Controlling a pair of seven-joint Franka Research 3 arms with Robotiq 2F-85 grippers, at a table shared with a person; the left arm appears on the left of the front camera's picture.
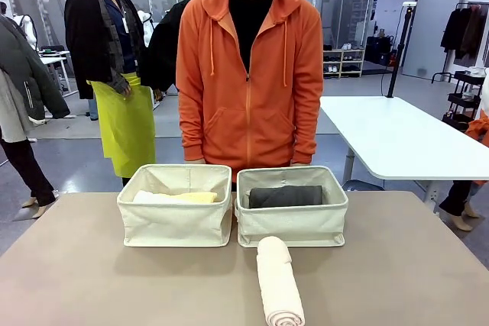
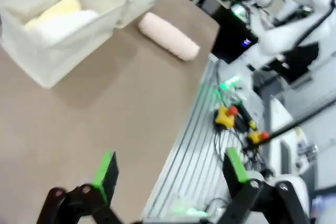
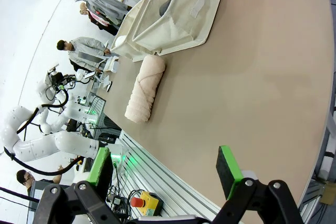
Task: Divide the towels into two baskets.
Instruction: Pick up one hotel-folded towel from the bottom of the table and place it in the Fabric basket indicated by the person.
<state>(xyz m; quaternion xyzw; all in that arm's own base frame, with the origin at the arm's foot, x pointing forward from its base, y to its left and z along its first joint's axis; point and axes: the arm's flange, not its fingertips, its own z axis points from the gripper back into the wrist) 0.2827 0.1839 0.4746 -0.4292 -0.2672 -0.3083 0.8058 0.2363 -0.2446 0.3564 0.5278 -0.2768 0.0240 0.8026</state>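
In the left wrist view, the left gripper [image 2: 170, 174] hangs with its fingers spread wide and nothing between them. One green pad is over the tabletop and the other is over the metal frame [image 2: 194, 156] past the table's near edge.

In the front view, the table [image 1: 76, 265] is bare from its left edge up to the left basket [image 1: 174, 227]. In that basket the white towel [image 1: 149, 198] lies to the left and the pale yellow towel [image 1: 192, 198] just beside it on the right, both below the rim. The right basket [image 1: 290, 228] stands just beside the left one, their side walls nearly meeting. It holds the dark grey towel [image 1: 285, 196], which lies crosswise.

A person [image 1: 248, 82] in an orange hoodie stands close behind both baskets at the far edge.

The pink-beige towel [image 1: 278, 280] lies outside the baskets on the open tabletop. It runs lengthwise from the foot of the right basket's front wall toward the near edge. Whether it touches that wall I cannot tell.

Bare tabletop lies on both sides of this towel, and to the right of the right basket out to the table's right edge.

In the right wrist view, the right gripper [image 3: 164, 169] is also spread wide and holds nothing. It hangs near the table's near edge, well apart from the pink-beige towel.
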